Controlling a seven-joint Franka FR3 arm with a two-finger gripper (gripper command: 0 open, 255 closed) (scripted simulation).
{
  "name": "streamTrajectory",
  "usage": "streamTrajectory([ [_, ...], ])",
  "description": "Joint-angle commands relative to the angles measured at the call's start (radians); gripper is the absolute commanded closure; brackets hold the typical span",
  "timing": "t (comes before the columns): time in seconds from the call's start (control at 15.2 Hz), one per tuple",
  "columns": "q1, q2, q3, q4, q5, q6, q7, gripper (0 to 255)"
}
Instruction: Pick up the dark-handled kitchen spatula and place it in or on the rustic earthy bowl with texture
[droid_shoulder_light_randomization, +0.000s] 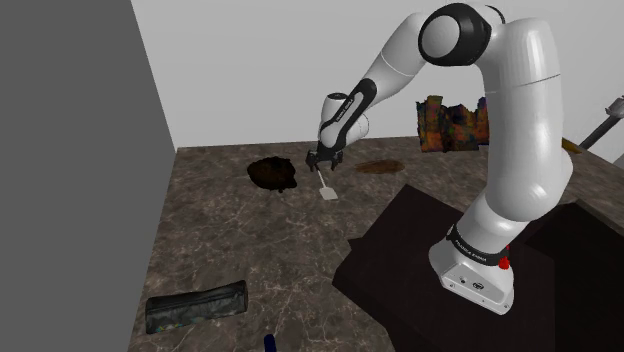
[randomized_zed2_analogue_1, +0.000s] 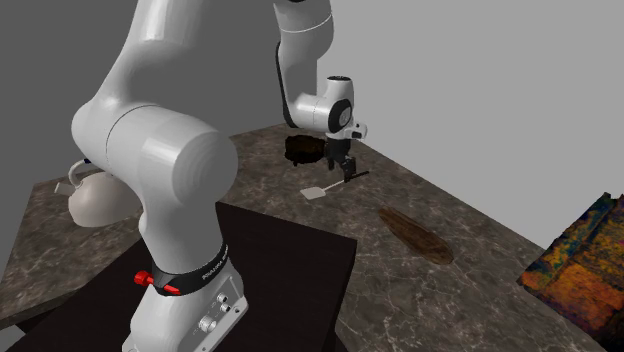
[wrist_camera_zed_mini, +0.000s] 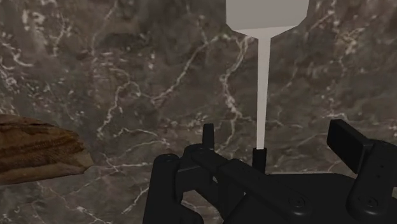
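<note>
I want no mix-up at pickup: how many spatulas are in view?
1. The spatula is near the dark bowl, its handle end at the claw. A grey stick at the shoulder view's right edge is too cut off to name.

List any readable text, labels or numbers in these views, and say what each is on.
White lettering on the black band round the arm's base: too small to read.
No text shows on the spatula or the counter.
</note>
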Motion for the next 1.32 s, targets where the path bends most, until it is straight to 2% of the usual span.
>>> streamTrajectory([
  [0.0, 0.0, 0.032, -0.001, 0.018, 0.0, 0.014, 0.001, 0],
  [0.2, 0.0, 0.068, -0.002, 0.035, 0.0, 0.034, 0.002, 0],
  [0.73, 0.0, 0.068, -0.002, 0.035, 0.0, 0.034, 0.002, 0],
  [0.79, 0.0, 0.068, -0.002, 0.035, 0.0, 0.034, 0.002, 255],
  [1.25, 0.0, 0.068, -0.002, 0.035, 0.0, 0.034, 0.002, 255],
])
